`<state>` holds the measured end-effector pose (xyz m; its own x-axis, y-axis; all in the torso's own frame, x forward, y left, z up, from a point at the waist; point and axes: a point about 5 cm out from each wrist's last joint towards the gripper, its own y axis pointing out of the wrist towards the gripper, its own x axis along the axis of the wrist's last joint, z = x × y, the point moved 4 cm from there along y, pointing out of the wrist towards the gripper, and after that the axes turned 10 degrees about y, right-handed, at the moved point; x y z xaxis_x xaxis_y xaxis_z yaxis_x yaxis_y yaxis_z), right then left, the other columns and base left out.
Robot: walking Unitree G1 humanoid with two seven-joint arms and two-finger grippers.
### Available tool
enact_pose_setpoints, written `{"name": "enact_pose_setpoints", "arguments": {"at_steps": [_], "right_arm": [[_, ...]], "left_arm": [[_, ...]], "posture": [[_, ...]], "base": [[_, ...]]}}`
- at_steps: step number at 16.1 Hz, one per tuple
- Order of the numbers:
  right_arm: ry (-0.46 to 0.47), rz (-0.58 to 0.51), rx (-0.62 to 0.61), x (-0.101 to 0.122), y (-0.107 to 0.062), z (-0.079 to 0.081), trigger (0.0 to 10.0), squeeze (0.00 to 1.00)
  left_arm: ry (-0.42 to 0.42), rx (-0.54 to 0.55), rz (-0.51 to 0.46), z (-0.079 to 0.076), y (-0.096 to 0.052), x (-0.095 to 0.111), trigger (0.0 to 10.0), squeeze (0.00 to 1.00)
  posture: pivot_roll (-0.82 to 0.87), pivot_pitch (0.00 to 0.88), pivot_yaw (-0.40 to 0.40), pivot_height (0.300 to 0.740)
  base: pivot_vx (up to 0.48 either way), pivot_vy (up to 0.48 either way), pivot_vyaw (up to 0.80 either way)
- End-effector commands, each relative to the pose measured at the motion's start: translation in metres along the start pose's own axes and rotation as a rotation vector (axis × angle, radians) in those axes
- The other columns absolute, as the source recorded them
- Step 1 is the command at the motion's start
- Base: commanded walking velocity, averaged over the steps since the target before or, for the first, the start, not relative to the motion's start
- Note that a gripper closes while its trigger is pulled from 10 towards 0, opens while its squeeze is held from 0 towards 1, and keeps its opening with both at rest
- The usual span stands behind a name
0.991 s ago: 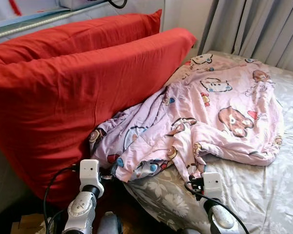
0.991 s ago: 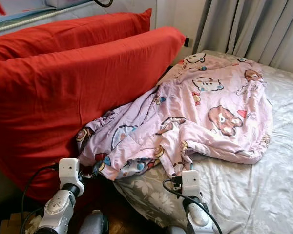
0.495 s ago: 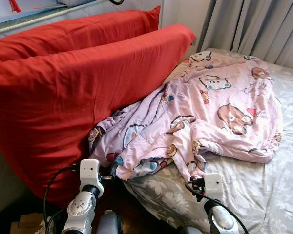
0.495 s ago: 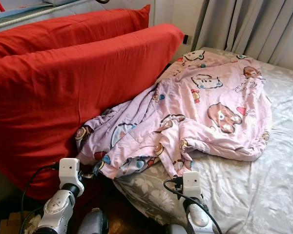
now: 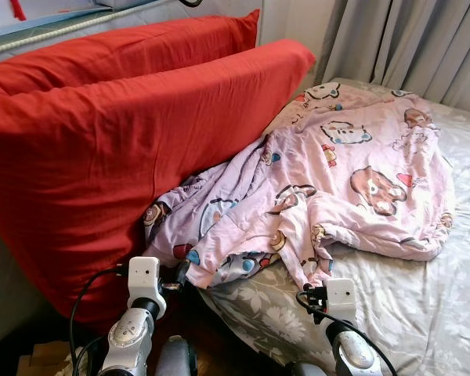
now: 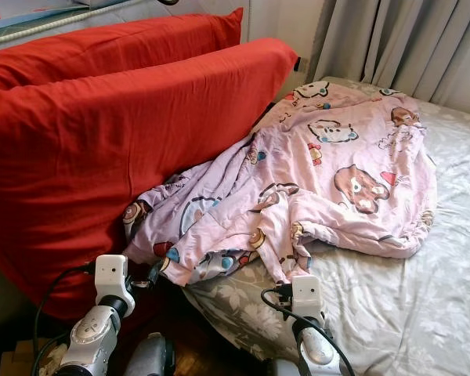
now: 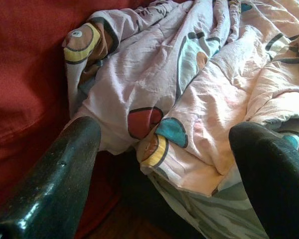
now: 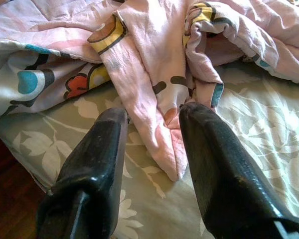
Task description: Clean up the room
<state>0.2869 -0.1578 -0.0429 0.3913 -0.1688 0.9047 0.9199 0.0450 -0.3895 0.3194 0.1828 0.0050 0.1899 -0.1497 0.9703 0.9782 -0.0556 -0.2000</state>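
Note:
A pink quilt (image 5: 337, 172) printed with cartoon bears lies crumpled on the bed, its near edge hanging toward me. My left gripper (image 7: 167, 129) stands open, its fingers (image 7: 74, 149) wide apart just short of the quilt's lower corner (image 7: 179, 149) beside the red pillow. Low on the left, its wrist (image 5: 143, 276) sits close to that corner. My right gripper (image 8: 154, 112) is open over the floral sheet, with a hanging fold of the quilt (image 8: 149, 114) lying between its fingertips. The right wrist (image 5: 338, 296) shows at the bed's near edge.
Two big red pillows (image 5: 125, 133) stand on edge along the left of the bed. The mattress wears a grey floral sheet (image 5: 423, 313). Grey curtains (image 5: 407, 39) hang behind. Dark wooden floor (image 6: 204, 345) and a cardboard box (image 5: 39, 360) lie below the bed's corner.
The view has shifted slightly. Both arms and the quilt hold nearly the same places.

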Motion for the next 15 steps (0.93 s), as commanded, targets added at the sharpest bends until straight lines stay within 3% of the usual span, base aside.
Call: {"name": "enact_pose_setpoints", "arguments": {"at_steps": [1,7,8,13,14,15], "right_arm": [[0.039,0.0,-0.028,-0.001,0.0,-0.004,10.0,0.0],[0.089,0.035,-0.071,-0.005,-0.001,-0.011,10.0,0.0],[0.161,0.064,-0.102,-0.007,0.001,-0.016,10.0,0.0],[0.255,0.113,-0.161,-0.003,0.008,-0.024,10.0,0.0],[0.245,0.144,-0.162,-0.003,0.011,-0.024,10.0,1.0],[0.242,0.148,-0.161,-0.002,0.012,-0.023,10.0,1.0]], "left_arm": [[0.008,-0.012,0.021,-0.001,-0.002,-0.005,10.0,0.0],[0.014,-0.013,0.019,0.0,-0.001,-0.004,10.0,0.0],[0.016,-0.016,0.015,-0.001,0.0,-0.002,10.0,0.0],[0.026,-0.011,0.002,0.005,-0.002,0.0,10.0,0.0],[0.031,-0.013,-0.007,0.008,-0.003,0.002,10.0,0.0],[0.033,-0.012,-0.014,0.009,-0.004,0.004,10.0,0.0]], "posture": [[0.04,0.079,-0.035,0.627],[0.04,0.082,-0.032,0.627],[0.05,0.098,-0.028,0.627],[0.08,0.117,-0.012,0.627],[0.1,0.133,-0.001,0.627],[0.11,0.145,0.007,0.627]], "base": [[0.341,0.0,0.0],[0.346,0.0,0.0],[0.0,0.0,0.0],[0.0,0.0,0.0],[0.0,0.0,0.0],[0.0,0.0,0.0]]}}
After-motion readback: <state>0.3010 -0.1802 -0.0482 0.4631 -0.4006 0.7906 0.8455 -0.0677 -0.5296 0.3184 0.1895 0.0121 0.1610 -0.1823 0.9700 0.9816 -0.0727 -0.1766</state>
